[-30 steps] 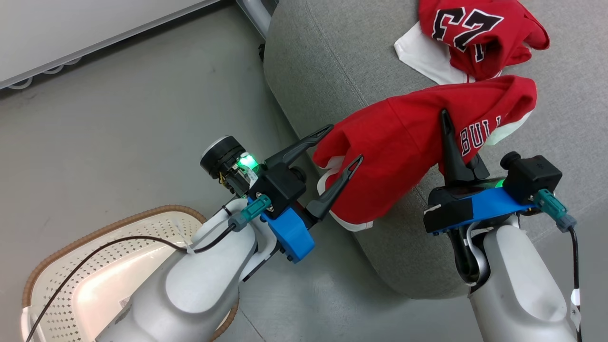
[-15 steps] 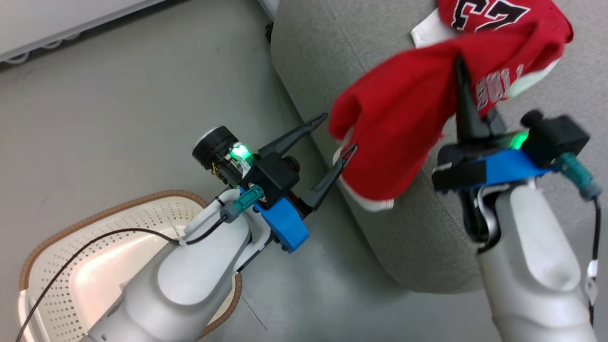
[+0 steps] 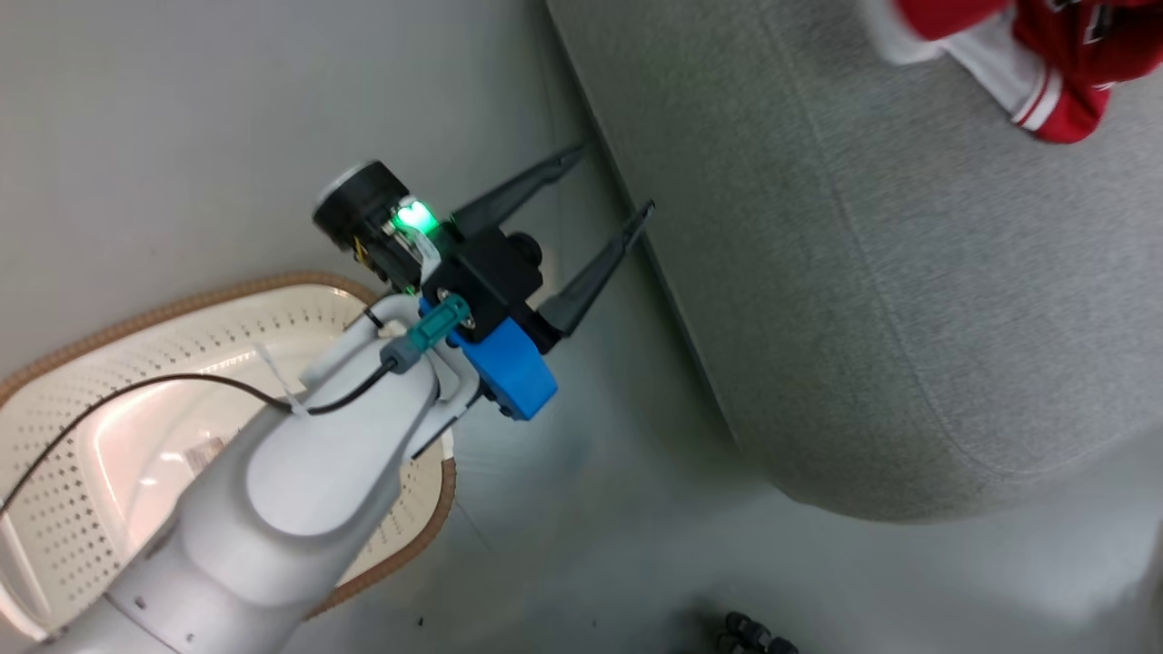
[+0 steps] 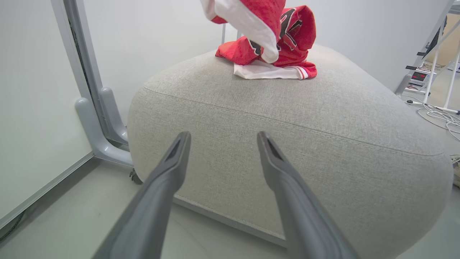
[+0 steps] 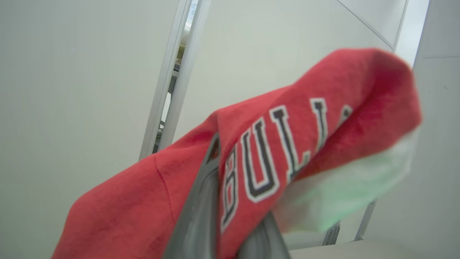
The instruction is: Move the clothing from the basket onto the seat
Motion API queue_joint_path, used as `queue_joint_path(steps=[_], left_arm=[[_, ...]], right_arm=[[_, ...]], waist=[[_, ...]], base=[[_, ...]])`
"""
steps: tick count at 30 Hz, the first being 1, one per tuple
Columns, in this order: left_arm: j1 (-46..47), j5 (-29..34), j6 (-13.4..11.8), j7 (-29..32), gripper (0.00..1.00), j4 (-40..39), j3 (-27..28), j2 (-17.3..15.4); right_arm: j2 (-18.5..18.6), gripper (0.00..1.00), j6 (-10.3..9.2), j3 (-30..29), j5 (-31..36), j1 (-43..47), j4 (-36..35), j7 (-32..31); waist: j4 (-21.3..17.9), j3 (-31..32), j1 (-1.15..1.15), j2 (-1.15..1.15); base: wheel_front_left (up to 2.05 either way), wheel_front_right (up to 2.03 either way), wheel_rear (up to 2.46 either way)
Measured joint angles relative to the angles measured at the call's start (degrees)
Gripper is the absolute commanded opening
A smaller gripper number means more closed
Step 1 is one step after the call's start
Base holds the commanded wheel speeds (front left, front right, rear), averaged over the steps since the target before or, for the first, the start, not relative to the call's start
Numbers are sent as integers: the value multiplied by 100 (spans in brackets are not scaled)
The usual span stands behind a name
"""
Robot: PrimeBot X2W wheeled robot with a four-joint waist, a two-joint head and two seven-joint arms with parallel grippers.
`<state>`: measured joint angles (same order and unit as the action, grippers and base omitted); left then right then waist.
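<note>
Grey floor, white wall panels behind. The left gripper gapes wide, empty, near the seat edge; the right gripper pinches the BULLS garment aloft. A second jersey lies on the seat's far side; the basket stands near left

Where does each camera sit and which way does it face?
Head: on the head, looking down at basket and seat; left hand shows.
Left wrist: on the left arm, facing the seat's side; its two fingers stand apart.
Right wrist: on the right arm, facing a wall; its fingers clamp a red shirt.
Shared: head and left wrist both show the seat and red clothes.
</note>
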<state>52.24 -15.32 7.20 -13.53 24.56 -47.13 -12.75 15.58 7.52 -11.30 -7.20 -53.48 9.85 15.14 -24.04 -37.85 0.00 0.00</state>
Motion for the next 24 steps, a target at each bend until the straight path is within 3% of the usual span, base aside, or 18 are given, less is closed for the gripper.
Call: queue_joint_path(steps=[7, 12, 16, 24], left_arm=[[297, 87, -19, 194, 100, -307, 49, -281], [437, 126, -52, 313, 100, -505, 81, -427], [497, 135, -68, 388, 100, -632, 74, -478], [498, 133, -124, 463, 100, -786, 57, -597]], right_arm=[[867, 0, 0, -923, -159, -370, 508, 0], [1193, 0, 0, -1229, -191, -522, 1357, 0], [1150, 0, 0, -1373, -164, -548, 1791, 0], [712, 0, 0, -1604, 200, -331, 2342, 0]], waist=[[20, -665, 0, 0], [47, -1070, 0, 0], [78, -1310, 0, 0], [151, -1517, 0, 0]], base=[[0, 0, 0], [0, 0, 0], [0, 0, 0], [0, 0, 0]])
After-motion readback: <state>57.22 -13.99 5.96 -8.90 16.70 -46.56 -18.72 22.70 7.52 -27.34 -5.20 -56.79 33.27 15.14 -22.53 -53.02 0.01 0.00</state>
